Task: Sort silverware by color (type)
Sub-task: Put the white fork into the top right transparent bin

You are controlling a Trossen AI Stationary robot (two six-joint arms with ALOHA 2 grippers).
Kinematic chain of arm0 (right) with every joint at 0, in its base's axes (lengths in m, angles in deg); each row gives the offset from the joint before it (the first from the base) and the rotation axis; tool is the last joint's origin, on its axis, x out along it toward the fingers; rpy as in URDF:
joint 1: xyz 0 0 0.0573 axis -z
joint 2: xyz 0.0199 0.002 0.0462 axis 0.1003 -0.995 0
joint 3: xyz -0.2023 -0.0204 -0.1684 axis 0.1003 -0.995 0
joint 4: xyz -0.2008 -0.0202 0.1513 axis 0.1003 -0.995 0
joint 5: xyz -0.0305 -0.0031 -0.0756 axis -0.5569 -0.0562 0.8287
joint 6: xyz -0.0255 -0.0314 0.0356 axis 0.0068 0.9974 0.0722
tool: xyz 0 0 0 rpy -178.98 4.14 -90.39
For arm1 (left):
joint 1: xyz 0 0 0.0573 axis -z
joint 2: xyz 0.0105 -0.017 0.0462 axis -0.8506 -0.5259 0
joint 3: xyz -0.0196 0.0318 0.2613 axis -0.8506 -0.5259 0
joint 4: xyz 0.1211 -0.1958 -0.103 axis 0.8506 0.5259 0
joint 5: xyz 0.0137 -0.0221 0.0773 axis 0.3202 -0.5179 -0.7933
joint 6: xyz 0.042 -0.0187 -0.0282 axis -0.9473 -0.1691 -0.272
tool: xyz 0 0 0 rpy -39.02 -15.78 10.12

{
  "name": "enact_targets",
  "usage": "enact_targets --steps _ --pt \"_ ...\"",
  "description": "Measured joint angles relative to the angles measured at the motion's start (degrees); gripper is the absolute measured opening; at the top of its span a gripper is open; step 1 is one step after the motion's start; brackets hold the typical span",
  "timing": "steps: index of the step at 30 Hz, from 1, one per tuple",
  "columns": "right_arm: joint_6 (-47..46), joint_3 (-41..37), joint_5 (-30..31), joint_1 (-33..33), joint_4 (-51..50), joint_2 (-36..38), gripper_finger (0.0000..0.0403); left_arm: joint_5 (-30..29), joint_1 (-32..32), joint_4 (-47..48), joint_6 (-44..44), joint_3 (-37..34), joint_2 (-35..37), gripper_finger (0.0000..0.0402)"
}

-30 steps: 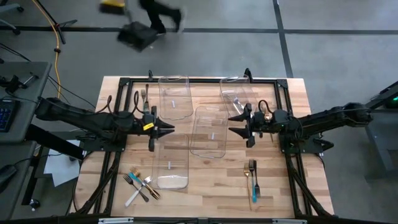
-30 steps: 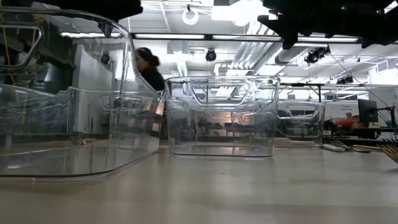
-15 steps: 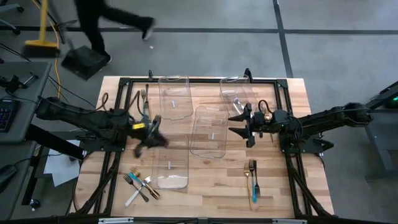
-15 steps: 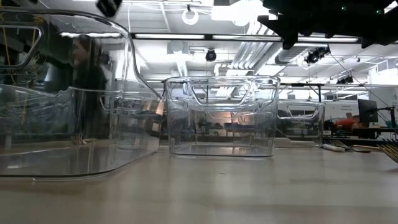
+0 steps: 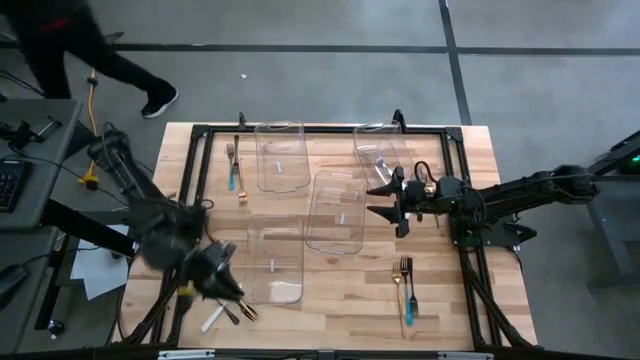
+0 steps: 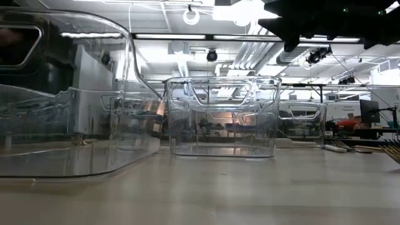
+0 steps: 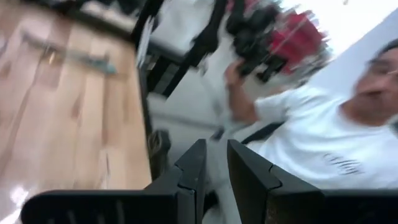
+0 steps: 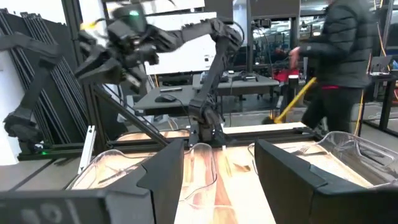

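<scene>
Silverware (image 5: 228,300) — just beside left hand (image 5: 222,282)

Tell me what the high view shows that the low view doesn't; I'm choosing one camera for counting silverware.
Only the high view: the left tool at the silverware pile near the table's left edge, plus every silverware group at once, including the teal-handled fork. Only the low view: the ceiling lights beyond the table. Both: the right tool, the clear bins, and a few utensils that the low view barely catches at its right edge.
</scene>
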Motion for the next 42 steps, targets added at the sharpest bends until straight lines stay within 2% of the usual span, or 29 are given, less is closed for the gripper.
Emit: enact_targets --steps 4,7,10,13,16,19,24,29,34,36,42 --pt "0.00 0.01 -0.01 0.00 0.15 0.00 0.0193 -7.31 6.35 17.51 9.75 13.10 -9.56 0.0056" --pt "0.00 0.00 -0.02 0.00 0.27 0.00 0.0193 -8.25 8.84 32.87 20.68 21.90 -17.38 0.0056" --pt "0.00 0.02 0.00 0.00 0.29 0.00 0.0193 -2.69 9.52 46.05 32.07 27.69 -24.67 0.0056" --pt "0.00 0.00 0.01 0.00 0.41 0.00 0.0193 5.70 9.50 53.08 40.07 29.01 -30.42 0.0056" --pt "0.00 0.02 0.01 0.00 0.46 0.00 0.0193 12.19 9.46 56.07 43.46 28.99 -35.26 0.0056" --pt "0.30 0.02 -0.02 0.00 1.27 0.00 0.0193 14.70 9.13 57.45 45.03 28.99 -39.04 0.0056" --pt "0.85 0.02 0.01 0.02 1.85 0.00 0.0193 14.15 7.93 57.39 45.70 28.99 -41.80 0.0072" --pt "1.88 0.02 -0.01 0.02 1.95 0.00 0.0193 12.26 6.72 57.48 47.27 27.36 -41.91 0.0117" --pt "1.92 0.04 0.01 0.02 2.18 0.00 0.0193 16.41 5.86 56.69 52.23 22.50 -41.91 0.0159" --pt "1.92 0.04 0.01 0.02 2.18 0.00 0.0193 18.44 5.41 56.73 54.56 20.69 -41.93 0.0167" --pt "1.92 0.07 0.01 0.02 2.18 0.00 0.0193 18.07 4.27 52.97 56.16 17.20 -41.93 0.0168"
